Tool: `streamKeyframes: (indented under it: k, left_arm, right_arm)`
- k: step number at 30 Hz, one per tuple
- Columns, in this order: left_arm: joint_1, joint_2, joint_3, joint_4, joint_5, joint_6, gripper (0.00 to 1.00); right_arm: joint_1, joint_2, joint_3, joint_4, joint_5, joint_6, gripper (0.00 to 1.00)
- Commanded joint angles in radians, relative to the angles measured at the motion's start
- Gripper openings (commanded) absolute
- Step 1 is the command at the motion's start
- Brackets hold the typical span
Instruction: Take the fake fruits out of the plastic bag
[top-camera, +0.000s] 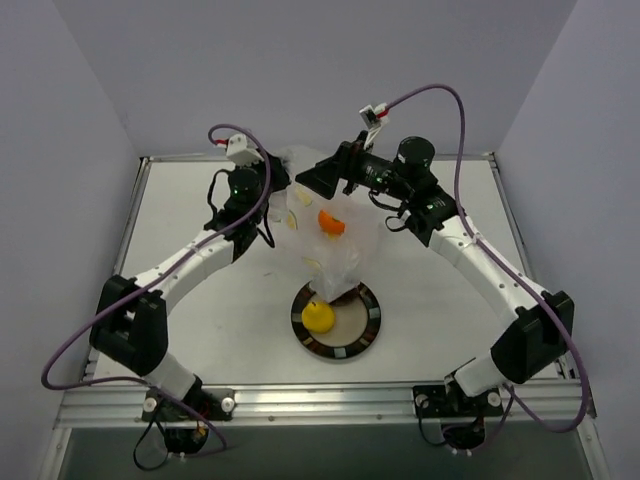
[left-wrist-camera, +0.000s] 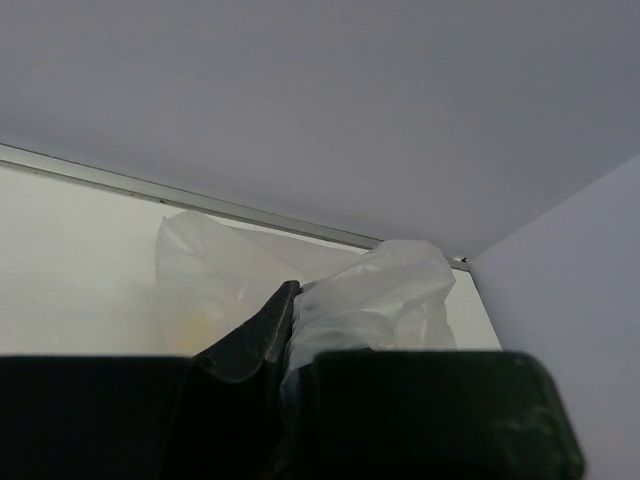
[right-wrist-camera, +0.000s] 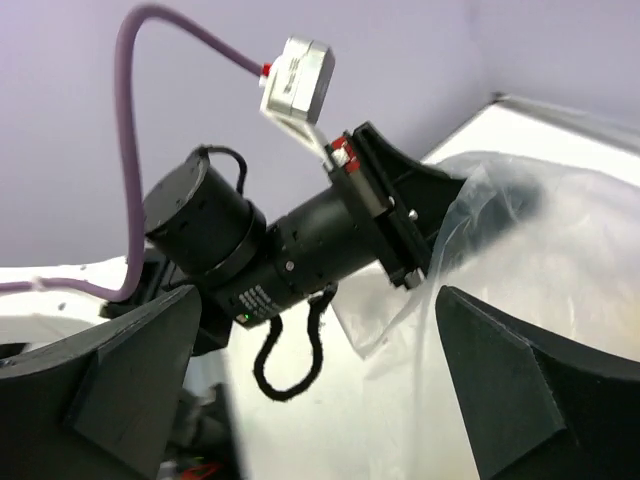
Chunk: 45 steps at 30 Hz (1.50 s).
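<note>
Centre of the top view: my left fingers (left-wrist-camera: 250, 345) are clamped on the plastic bag (top-camera: 335, 245), with the orange fruit (top-camera: 331, 222) inside it. My right fingers (right-wrist-camera: 110, 390) stand wide just beside the bag. Lower centre: the yellow fruit (top-camera: 319, 316) lies on the plate (top-camera: 372, 318) on the tabletop (top-camera: 440, 300), and the bag's lower end overlaps the plate's upper rim.

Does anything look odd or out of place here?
The plastic bag hangs above the plate, pinched by the left end effector, with an orange fruit lodged midway inside. A yellow fruit lies on the plate. Nothing looks spilled or damaged.
</note>
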Motion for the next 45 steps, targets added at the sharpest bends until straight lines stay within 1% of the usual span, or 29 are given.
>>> streamKeyframes:
  k: [1,2,3,4,5,7,8,11,12,13,14,15,16,18,19,21,22,24,25,28,29,30,31,35,38,41,43,45]
  left_arm:
    - [0.016,0.006,0.068,-0.024,0.020,0.032,0.03]
    - [0.018,0.002,0.066,-0.022,0.021,0.032,0.02]
    - [0.016,-0.003,0.054,-0.021,0.020,0.035,0.02]
    - [0.015,-0.016,0.045,-0.016,0.017,0.038,0.02]
    - [0.015,-0.023,0.039,-0.016,0.015,0.038,0.02]
    - [0.015,-0.041,0.022,-0.025,0.013,0.046,0.02]
    - [0.015,-0.049,0.013,-0.027,0.009,0.051,0.02]
    - [0.016,-0.089,-0.029,-0.025,-0.005,0.060,0.02]
    - [0.015,-0.101,-0.043,-0.025,-0.006,0.061,0.02]
    - [0.015,-0.130,-0.076,-0.024,-0.011,0.065,0.02]
    - [0.016,-0.148,-0.098,-0.024,-0.017,0.066,0.02]
    - [0.015,-0.167,-0.122,-0.021,-0.022,0.066,0.02]
    - [0.013,-0.208,-0.171,-0.016,-0.026,0.066,0.02]
    - [0.012,-0.278,-0.219,-0.028,-0.049,0.069,0.02]
    - [0.009,-0.303,-0.242,-0.036,-0.057,0.071,0.02]
    - [0.004,-0.384,-0.314,-0.042,-0.085,0.068,0.02]
    - [0.004,-0.409,-0.336,-0.045,-0.089,0.060,0.02]
    - [-0.003,-0.472,-0.383,-0.063,-0.097,0.055,0.02]
    - [-0.008,-0.489,-0.394,-0.071,-0.098,0.055,0.02]
    - [-0.023,-0.536,-0.408,-0.106,-0.102,0.071,0.03]
    - [-0.025,-0.544,-0.408,-0.114,-0.100,0.074,0.02]
    - [-0.028,-0.555,-0.408,-0.125,-0.099,0.075,0.02]
    - [-0.031,-0.560,-0.409,-0.126,-0.097,0.077,0.02]
    - [-0.040,-0.558,-0.428,-0.117,-0.103,0.078,0.02]
    - [-0.043,-0.546,-0.437,-0.111,-0.111,0.078,0.02]
    - [-0.048,-0.544,-0.446,-0.113,-0.120,0.077,0.03]
    - [-0.056,-0.543,-0.468,-0.110,-0.120,0.068,0.02]
    - [-0.071,-0.537,-0.486,-0.106,-0.126,0.062,0.02]
  right_arm:
    - [0.111,-0.126,-0.053,-0.378,0.470,-0.416,1.00]
    - [0.128,-0.153,-0.082,-0.384,0.632,-0.428,1.00]
    - [0.147,-0.196,-0.115,-0.387,0.694,-0.438,1.00]
    - [0.159,-0.209,-0.174,-0.390,0.742,-0.443,1.00]
    - [0.158,-0.216,-0.197,-0.396,0.803,-0.437,1.00]
    - [0.161,-0.219,-0.242,-0.419,0.836,-0.432,0.99]
    - [0.167,-0.221,-0.285,-0.421,0.831,-0.431,0.96]
    - [0.184,-0.253,-0.358,-0.419,0.839,-0.420,0.91]
    - [0.187,-0.262,-0.369,-0.418,0.857,-0.422,0.90]
    - [0.187,-0.264,-0.380,-0.419,0.924,-0.422,0.89]
    - [0.187,-0.264,-0.388,-0.419,0.967,-0.423,0.82]
    - [0.182,-0.258,-0.395,-0.424,1.003,-0.423,0.78]
    - [0.182,-0.252,-0.396,-0.422,1.050,-0.423,0.67]
    - [0.170,-0.217,-0.373,-0.419,1.070,-0.425,0.53]
    - [0.165,-0.200,-0.357,-0.414,1.066,-0.428,0.42]
    - [0.144,-0.142,-0.319,-0.379,1.049,-0.445,0.32]
    - [0.135,-0.118,-0.267,-0.372,1.037,-0.448,0.26]
    - [0.115,-0.047,-0.203,-0.344,0.968,-0.452,0.25]
    - [0.104,-0.022,-0.134,-0.339,0.949,-0.452,0.20]
    - [0.089,0.066,-0.026,-0.336,0.883,-0.458,0.18]
    - [0.086,0.084,0.039,-0.335,0.870,-0.460,0.15]
    - [0.084,0.124,0.074,-0.333,0.857,-0.465,0.15]
    - [0.072,0.147,0.141,-0.333,0.850,-0.481,0.11]
    - [0.030,0.291,0.293,-0.335,0.778,-0.494,0.04]
    - [0.018,0.360,0.389,-0.336,0.736,-0.504,0.01]
    - [0.013,0.391,0.422,-0.333,0.738,-0.526,0.00]
    - [0.006,0.400,0.416,-0.327,0.730,-0.531,0.00]
    - [-0.008,0.417,0.393,-0.321,0.734,-0.531,0.03]
